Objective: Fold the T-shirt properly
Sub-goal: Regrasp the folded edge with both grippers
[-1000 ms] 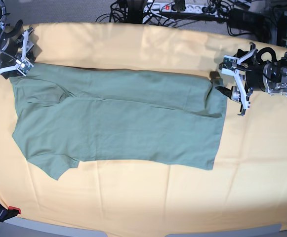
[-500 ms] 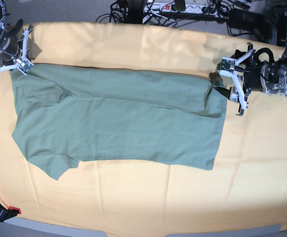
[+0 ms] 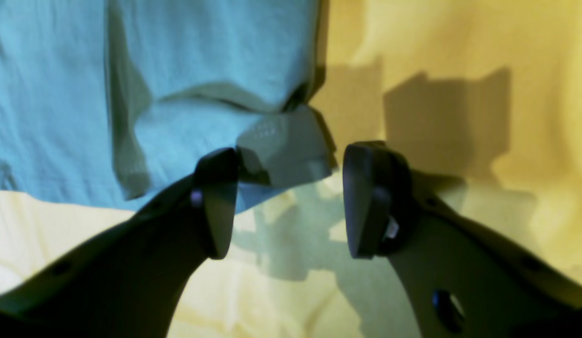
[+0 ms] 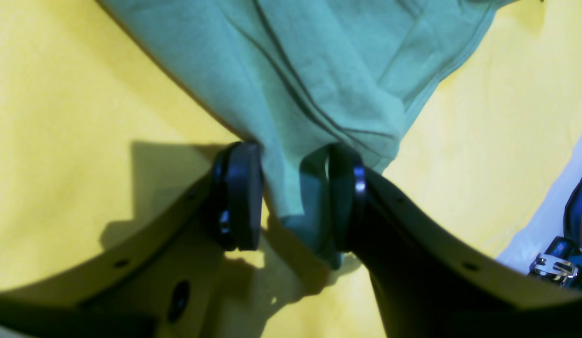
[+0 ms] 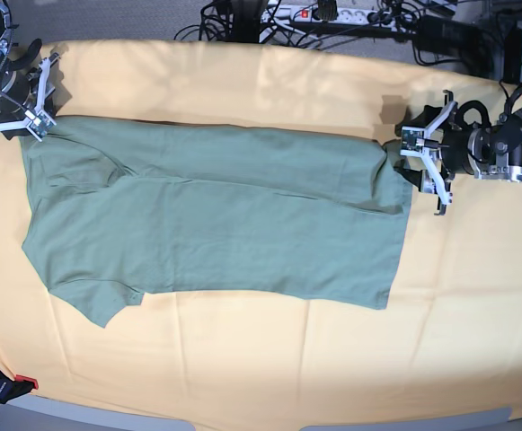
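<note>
Sage-green T-shirt (image 5: 216, 211) spread flat on the yellow-orange cloth (image 5: 269, 359) over the surface.

At its right edge, left gripper (image 3: 291, 197) with jaws wide, a corner fold between them. At the upper-left corner, right gripper (image 4: 293, 197) with jaws around bunched fabric, seemingly not clamped.

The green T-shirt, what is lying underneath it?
The T-shirt lies flat on a large yellow-orange cloth, which shows all around it. What lies beneath that cloth is covered, so whatever it is spread over cannot be seen.
</note>
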